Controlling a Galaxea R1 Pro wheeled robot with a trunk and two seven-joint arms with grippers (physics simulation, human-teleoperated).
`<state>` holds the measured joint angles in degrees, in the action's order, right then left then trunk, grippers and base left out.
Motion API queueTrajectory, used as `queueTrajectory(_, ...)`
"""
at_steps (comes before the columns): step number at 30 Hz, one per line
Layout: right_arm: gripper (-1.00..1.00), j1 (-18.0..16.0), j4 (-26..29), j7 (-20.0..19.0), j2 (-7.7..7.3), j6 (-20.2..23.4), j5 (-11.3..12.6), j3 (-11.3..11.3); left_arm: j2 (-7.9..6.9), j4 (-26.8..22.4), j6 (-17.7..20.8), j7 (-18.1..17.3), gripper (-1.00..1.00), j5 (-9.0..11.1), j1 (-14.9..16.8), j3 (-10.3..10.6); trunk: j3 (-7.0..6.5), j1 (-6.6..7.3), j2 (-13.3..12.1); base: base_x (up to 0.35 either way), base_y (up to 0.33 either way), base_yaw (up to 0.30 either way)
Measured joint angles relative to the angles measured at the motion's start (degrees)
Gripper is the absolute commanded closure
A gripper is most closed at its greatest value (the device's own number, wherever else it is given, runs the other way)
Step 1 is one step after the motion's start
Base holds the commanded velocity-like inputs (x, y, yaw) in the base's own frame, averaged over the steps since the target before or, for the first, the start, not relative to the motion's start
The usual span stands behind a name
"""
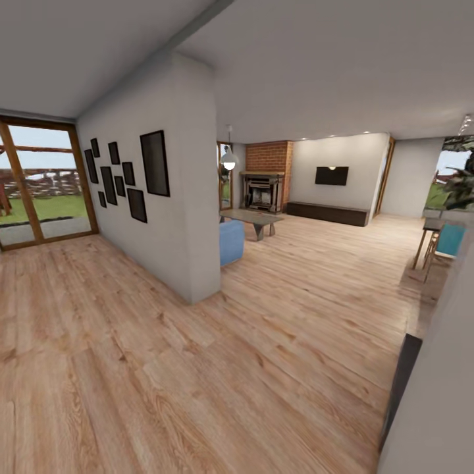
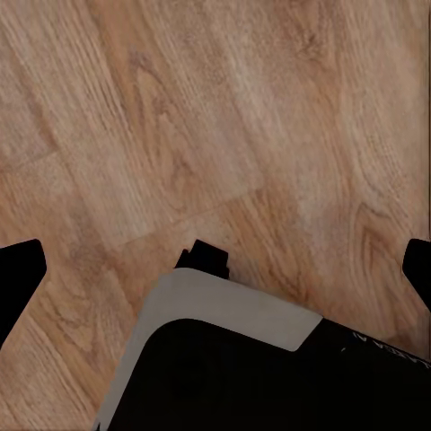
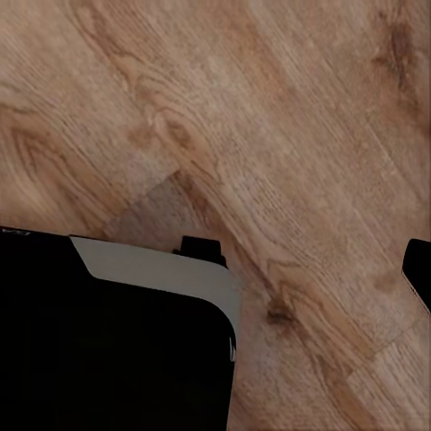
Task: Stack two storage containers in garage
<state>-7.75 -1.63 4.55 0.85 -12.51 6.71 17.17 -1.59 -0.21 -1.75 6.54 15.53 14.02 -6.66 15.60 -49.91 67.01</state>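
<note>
Two dark fingertips (image 2: 20, 278) of the left gripper (image 2: 215, 269) sit at opposite edges of the left wrist view, spread wide with nothing between them. Below them are light wood planks (image 2: 224, 117) and a grey-edged black corner of the robot's base (image 2: 233, 305). The right gripper (image 3: 220, 265) has one fingertip (image 3: 418, 269) at the frame's edge, while the other is lost against the dark base (image 3: 108, 350). It too looks spread, holding nothing, over the same planks.

From the head view, the living room (image 1: 316, 217) lies ahead and slightly right, past the end of a white partition wall (image 1: 171, 217). A blue sofa (image 1: 230, 242) peeks out from behind that wall, with a low table (image 1: 257, 217) just beyond it. Farther back stand a brick fireplace (image 1: 264, 187), a wall screen (image 1: 331, 175) and a long dark cabinet (image 1: 327, 212) beneath it. A white pendant lamp (image 1: 228, 160) hangs near the fireplace.

Black picture frames (image 1: 154, 162) cover the partition's left face, which runs back to wood-framed glass doors (image 1: 39, 184) with grass outside. The wood floor (image 1: 197, 368) spreads throughout, its planks running away toward the far wall. A teal chair (image 1: 451, 240) stands at the right edge beside a grey wall (image 1: 434, 395).
</note>
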Motion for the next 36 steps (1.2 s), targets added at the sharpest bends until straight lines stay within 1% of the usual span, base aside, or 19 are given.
queueTrajectory(36, -1.0, 0.0, 0.0, -0.1, -0.17, 0.0, 0.0, 0.0, 0.0, 0.0, 0.0, 0.0, -1.0, 0.0, 0.0, 0.0, 0.0, 0.0, 0.0, 0.322, 0.0, 0.0)
